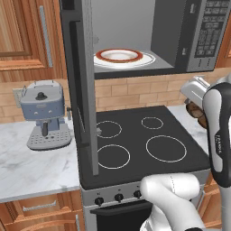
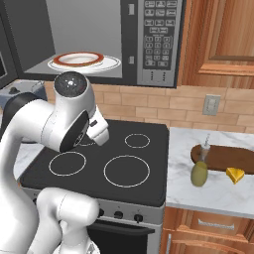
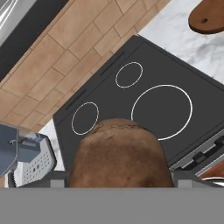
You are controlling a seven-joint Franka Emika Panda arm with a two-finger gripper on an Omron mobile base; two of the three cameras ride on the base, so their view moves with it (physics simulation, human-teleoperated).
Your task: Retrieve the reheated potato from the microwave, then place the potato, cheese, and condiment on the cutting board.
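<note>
- Gripping the potato [image 3: 119, 153], the gripper [image 3: 119, 181] has its jaws closed on the brown lump, which sits large at the bottom of the hand view above the black stovetop [image 3: 148, 100].
- Microwave [image 2: 99, 34] hangs open over the stove; a white plate [image 1: 124, 57] with a red ring lies inside it.
- Keypad [image 2: 158, 37] on the microwave's right side carries rows of buttons, but their lettering is too small to read.
- Cutting board [image 2: 233, 158] lies on the marble counter [image 2: 213, 191] right of the stove.
- Condiment [image 2: 200, 171] bottle stands at the board's left end, its base on the counter.
- Cheese [image 2: 235, 174] wedge sits on the counter against the board's front edge.
- Grey-blue coffee machine [image 1: 44, 115] stands on the left counter; no brand readable.
</note>
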